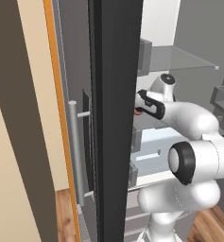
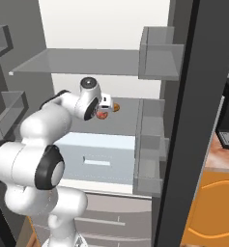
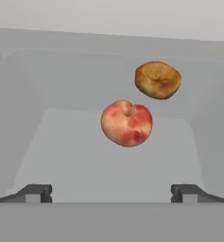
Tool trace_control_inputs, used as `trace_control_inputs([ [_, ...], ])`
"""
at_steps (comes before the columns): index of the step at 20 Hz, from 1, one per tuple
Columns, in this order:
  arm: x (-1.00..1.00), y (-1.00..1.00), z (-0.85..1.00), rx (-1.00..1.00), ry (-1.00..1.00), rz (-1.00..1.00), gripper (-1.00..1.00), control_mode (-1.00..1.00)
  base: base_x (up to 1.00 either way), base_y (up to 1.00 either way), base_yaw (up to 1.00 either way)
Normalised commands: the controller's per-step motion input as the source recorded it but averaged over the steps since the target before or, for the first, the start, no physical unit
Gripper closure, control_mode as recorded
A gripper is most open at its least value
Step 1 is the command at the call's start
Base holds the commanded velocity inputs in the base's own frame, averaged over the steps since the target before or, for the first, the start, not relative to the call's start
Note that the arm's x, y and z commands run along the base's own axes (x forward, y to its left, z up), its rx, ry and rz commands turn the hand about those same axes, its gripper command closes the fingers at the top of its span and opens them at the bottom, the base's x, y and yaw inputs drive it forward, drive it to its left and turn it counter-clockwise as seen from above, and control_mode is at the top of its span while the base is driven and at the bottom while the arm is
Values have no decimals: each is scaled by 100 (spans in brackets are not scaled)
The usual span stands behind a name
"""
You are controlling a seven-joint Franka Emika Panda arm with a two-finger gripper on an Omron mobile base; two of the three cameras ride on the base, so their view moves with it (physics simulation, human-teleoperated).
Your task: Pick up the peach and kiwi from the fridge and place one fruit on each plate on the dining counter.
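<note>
Hand view: gripper [image 3: 111, 193] spread wide, both fingertips [image 3: 38, 191] at the bottom corners with clear air between them, holding nothing. Peach [image 3: 126, 123] sits on the pale grey fridge [image 3: 56, 156] shelf floor ahead, centred between the tips, not touching them. Flatter orange-brown round item [image 3: 158, 80] lies further back and to the right of the peach, near it but apart. Right base view: arm reaches into the fridge interior, hand just in front of the peach [image 2: 103, 115], brown item [image 2: 115, 107] beside it; glass shelf [image 2: 77, 61] above, white drawer [image 2: 96, 159] below, grey door bins [image 2: 152, 144] on the right; can't tell what is in them. Left base view: dark door edge [image 1: 114, 118] with a steel bar handle [image 1: 75, 151].
</note>
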Motion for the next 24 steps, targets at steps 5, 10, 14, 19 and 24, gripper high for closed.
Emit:
trace_control_inputs([
  [5,27,0,-23,-2,1,6,-100,-100,0,0,0],
  [10,33,0,-15,0,2,4,-100,-100,0,0,0],
  [14,29,0,-19,-2,5,3,-100,-100,0,0,0],
  [19,29,0,-25,-4,5,1,-100,-100,0,0,0],
  [24,39,0,-12,-1,3,0,-100,-100,0,0,0],
])
